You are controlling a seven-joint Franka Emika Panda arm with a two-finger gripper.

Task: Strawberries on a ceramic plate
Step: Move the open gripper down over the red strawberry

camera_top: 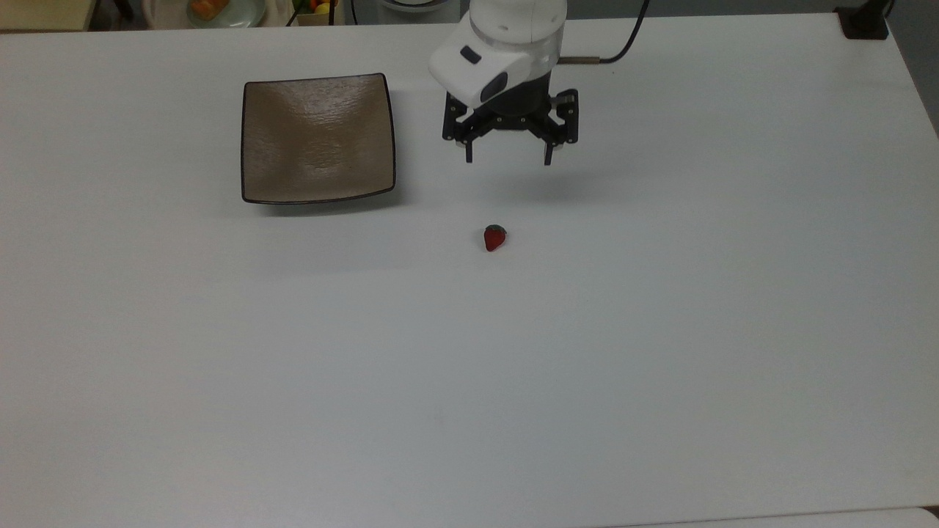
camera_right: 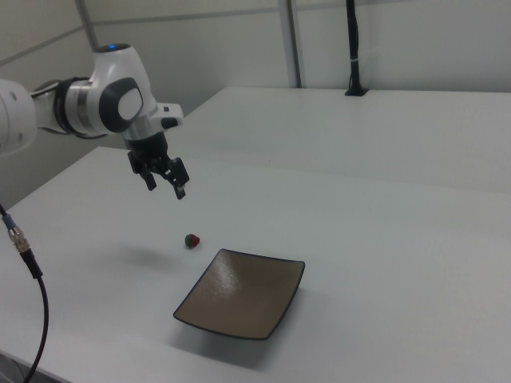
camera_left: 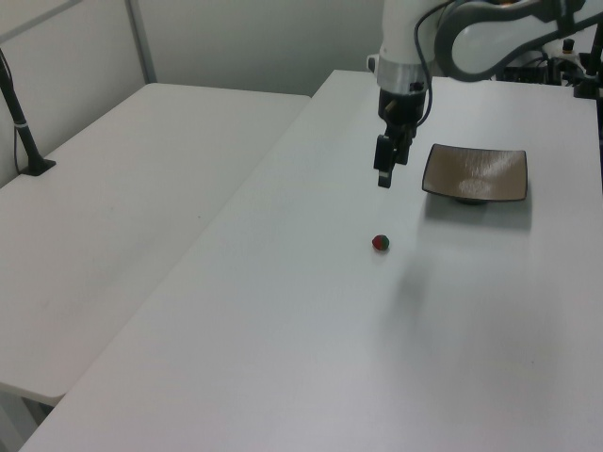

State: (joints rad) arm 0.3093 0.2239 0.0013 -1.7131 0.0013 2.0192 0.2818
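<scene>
A small red strawberry (camera_top: pixel 495 238) (camera_left: pixel 381 243) (camera_right: pixel 191 240) with a dark green cap lies on the white table. The square tan-brown ceramic plate (camera_top: pixel 318 137) (camera_left: pixel 475 173) (camera_right: pixel 240 293) with a dark rim sits to the top view's left of it and holds nothing. My gripper (camera_top: pixel 508 156) (camera_left: pixel 383 177) (camera_right: pixel 165 188) hangs open in the air, fingers pointing down, above the table. In the top view it lies just above the strawberry and right of the plate. Nothing is between its fingers.
The white table (camera_top: pixel 660 330) stretches wide around the strawberry. A second white table (camera_left: pixel 122 217) adjoins it at the left view's left. A black post (camera_top: pixel 866 22) stands at the top view's far right corner. A pale dish with orange food (camera_top: pixel 213 10) sits beyond the far edge.
</scene>
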